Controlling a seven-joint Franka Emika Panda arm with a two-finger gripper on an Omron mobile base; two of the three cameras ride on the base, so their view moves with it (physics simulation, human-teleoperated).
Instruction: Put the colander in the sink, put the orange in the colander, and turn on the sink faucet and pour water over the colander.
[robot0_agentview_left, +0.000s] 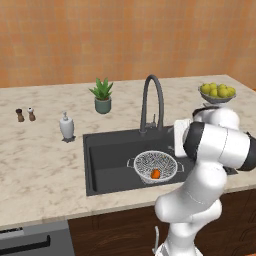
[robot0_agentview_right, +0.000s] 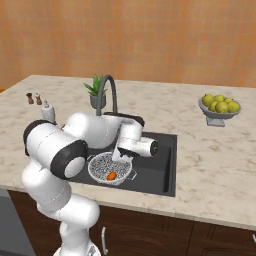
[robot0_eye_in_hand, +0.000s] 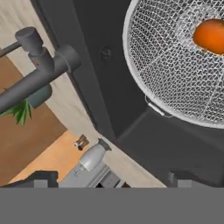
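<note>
The colander (robot0_agentview_left: 155, 166) sits on the floor of the sink (robot0_agentview_left: 107, 155), with the orange (robot0_agentview_left: 156, 173) resting inside its mesh bowl, so the two placing steps appear complete and the remaining step, by judgement, is to operate the sink faucet (robot0_agentview_left: 151, 102). The hand (robot0_agentview_right: 121, 156) hangs well above the basin, to the right of the colander and clear of its rim, with its fingers spread wide apart and nothing between them. The governing relation is the direction from the hand to the faucet: in the hand view, the colander (robot0_eye_in_hand: 175, 61) and orange (robot0_eye_in_hand: 210, 36) occupy the upper right, while the faucet's stem and side lever (robot0_eye_in_hand: 30, 40) lie to the upper left, across the sink's dark back wall (robot0_eye_in_hand: 92, 74). The faucet stem runs as a long bar slanting from the left edge toward the lever knob, so its long axis lies diagonal to the hand. The faucet therefore stands beyond the hand, toward the back of the counter (robot0_agentview_left: 45, 165), and apart from the fingers; the hand must likely travel away from the colander and toward the lever before any contact is possible
</note>
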